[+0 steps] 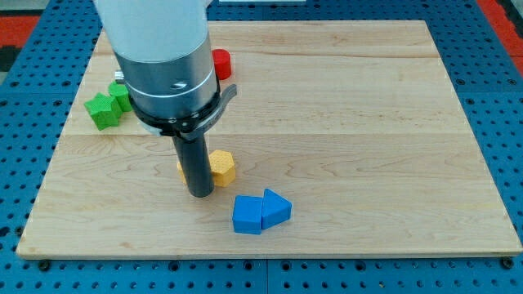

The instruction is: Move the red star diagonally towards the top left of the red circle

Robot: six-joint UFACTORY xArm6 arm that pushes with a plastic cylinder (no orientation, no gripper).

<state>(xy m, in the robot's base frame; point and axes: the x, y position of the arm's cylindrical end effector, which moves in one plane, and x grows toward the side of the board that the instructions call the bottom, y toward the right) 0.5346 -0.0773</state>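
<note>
Pressing my tip (201,194) down on the wooden counter (368,122), left of the middle and in the lower half. Working with a straight dark rod only, so not showing any jaws to be open or closed, and gripping nothing.

Not finding the red star anywhere in the view; cannot tell whether the wide grey arm body (167,69) is covering it. Seeing only one red piece, the red circle (221,63), peeking out at the right side of the arm body near the view's top, well apart from my tip and partly hidden.

Standing just beside the yellow block (221,166), which is lying right behind the rod, toward the view's right; touching or not, cannot tell. Keeping near the blue cube (248,215) and the blue triangular block (276,209), both sitting pressed together below and to the right of my tip. Leaving the green star-like block (102,112) and the second green block (121,96) side by side near the counter's left edge, far from my tip.

Having wide bare wood on the whole right half of the counter. Having little room at the top left, between the red circle, the green pieces and the counter's upper edge.
</note>
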